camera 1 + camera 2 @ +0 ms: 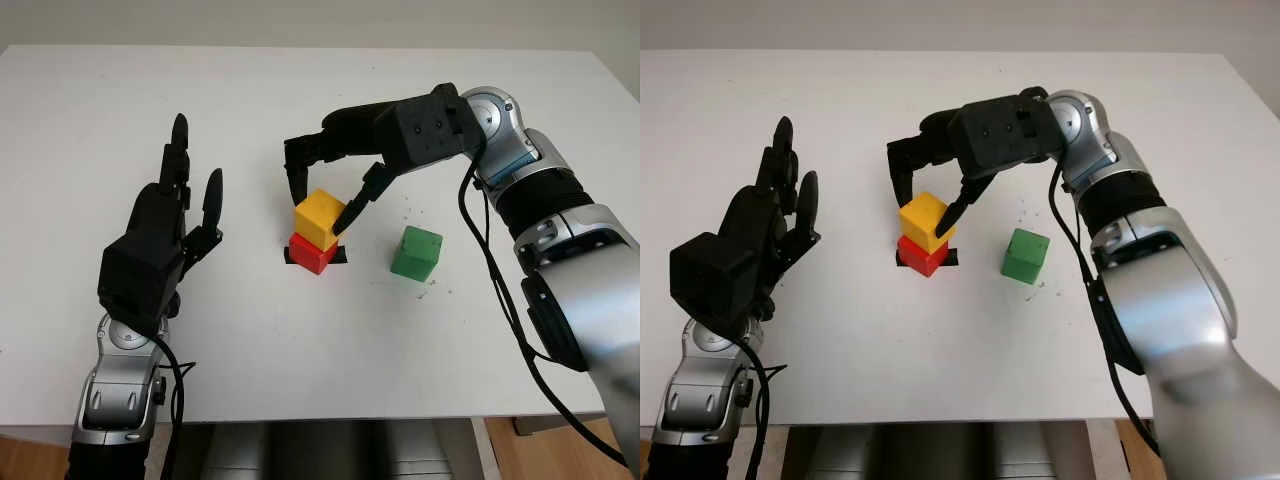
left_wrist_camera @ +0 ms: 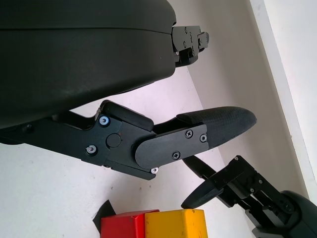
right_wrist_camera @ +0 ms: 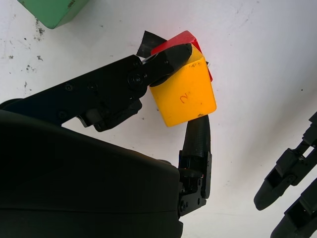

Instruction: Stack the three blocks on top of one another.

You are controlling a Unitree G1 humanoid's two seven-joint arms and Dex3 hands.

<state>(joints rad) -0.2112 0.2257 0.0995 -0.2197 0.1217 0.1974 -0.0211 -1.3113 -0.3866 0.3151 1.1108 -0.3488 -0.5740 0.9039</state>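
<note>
The white table (image 1: 300,100) spreads wide before me, scuffed with small dark specks near its middle. My right arm reaches in over it from the right, and my right hand (image 1: 335,185) hangs above the middle of the table with its fingers (image 3: 168,57) pinching the yellow block (image 1: 319,217) from opposite sides; in my right wrist view one fingertip presses one face and another presses the face across from it. My left hand (image 1: 170,215) is raised over the left part of the table, open, holding nothing, well apart from the blocks.

The yellow block sits on top of the red block (image 1: 312,253), slightly turned against it. The red block stands on a small patch of black tape (image 1: 340,256) stuck to the table. On the yellow block's face I can see a handwritten "2". The green block (image 1: 416,252) stands alone on the table, near the stack to its right, not touching it.
</note>
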